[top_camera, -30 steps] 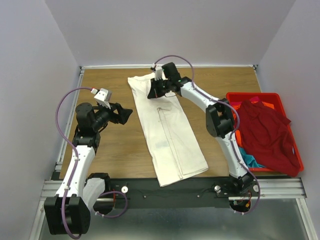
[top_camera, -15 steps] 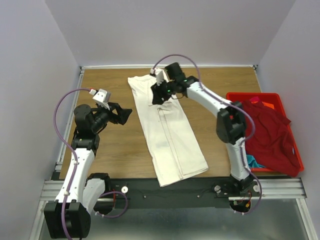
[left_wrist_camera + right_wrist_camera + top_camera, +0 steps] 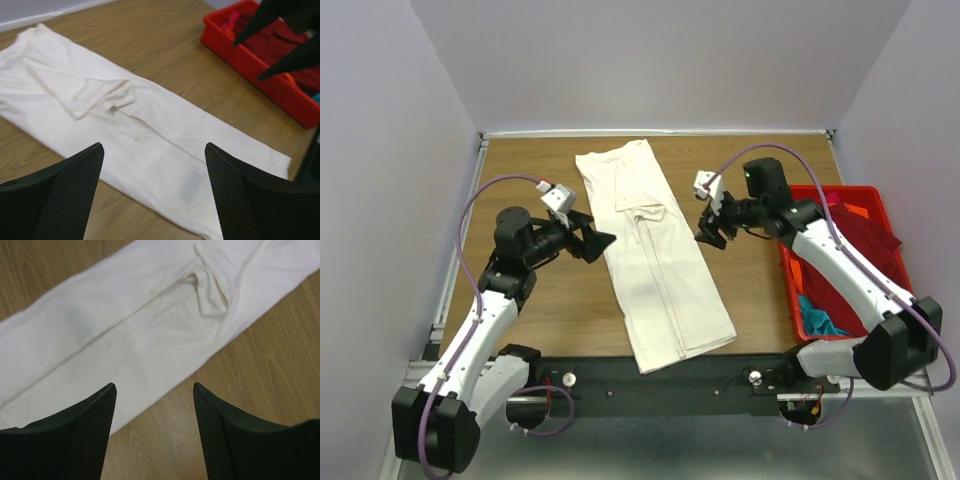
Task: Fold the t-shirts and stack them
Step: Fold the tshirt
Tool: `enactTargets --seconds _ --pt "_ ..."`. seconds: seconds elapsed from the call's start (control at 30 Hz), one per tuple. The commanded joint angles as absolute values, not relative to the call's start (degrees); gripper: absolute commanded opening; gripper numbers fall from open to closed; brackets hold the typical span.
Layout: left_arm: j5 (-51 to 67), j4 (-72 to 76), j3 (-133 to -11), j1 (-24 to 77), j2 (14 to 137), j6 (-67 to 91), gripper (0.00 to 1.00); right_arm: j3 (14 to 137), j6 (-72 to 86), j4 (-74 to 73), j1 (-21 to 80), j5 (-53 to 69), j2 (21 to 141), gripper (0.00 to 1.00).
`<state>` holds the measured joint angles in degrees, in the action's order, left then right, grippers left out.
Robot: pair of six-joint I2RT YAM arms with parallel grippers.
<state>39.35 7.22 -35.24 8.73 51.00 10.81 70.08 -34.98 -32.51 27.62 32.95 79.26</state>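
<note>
**Right claw has let go and moved away from the shirt**

A second ago the right claw point(image 3: 712, 230) was closed at the upper part of the cream-white t-shirt point(image 3: 655, 270), near the collar. Now it stands open and empty, above the bare tabletop point(image 3: 540, 170) just beside the shirt's right edge, between the shirt and the red crate point(image 3: 820, 190). The left claw point(image 3: 592, 240) is also wide open and holds nothing; it has come nearer to the shirt's left edge.

The shirt lies along the middle of the tabletop as a long narrow strip, with one sleeve point(image 3: 645, 212) turned in over the body. In the wrist views this sleeve looks a little bunched, but I cannot tell if it lies fully flat.

So the sideways folds seem done. The lengthwise fold is probably next. The dark red t-shirt point(image 3: 875, 245) and the teal one point(image 3: 820, 320) wait in the crate.
</note>
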Motion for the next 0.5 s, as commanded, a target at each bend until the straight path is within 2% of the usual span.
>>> enactTargets --seconds 0.0,0.13,0.2,0.3,0.47 --pt "36.15 1.96 -39.10 17.65 49.57 10.90 0.89 60.24 -43.05 -37.52 24.61 31.12 73.23 0.70" --pt "30.08 -6.05 -42.62 27.75 50.62 13.09 0.88 51.62 -46.13 -38.93 24.61 31.81 67.34 0.71" --pt "27.96 -11.04 -44.03 31.88 51.67 15.81 0.88 49.67 -48.06 -40.33 24.61 32.78 66.97 0.79" --pt "22.52 -16.32 -43.77 42.85 53.26 20.02 0.85 46.77 -60.32 -45.41 24.61 36.02 66.36 0.80" --pt "18.55 -18.28 -39.30 55.59 53.17 27.85 0.81 40.18 -74.61 -50.27 24.61 37.09 62.05 0.82"
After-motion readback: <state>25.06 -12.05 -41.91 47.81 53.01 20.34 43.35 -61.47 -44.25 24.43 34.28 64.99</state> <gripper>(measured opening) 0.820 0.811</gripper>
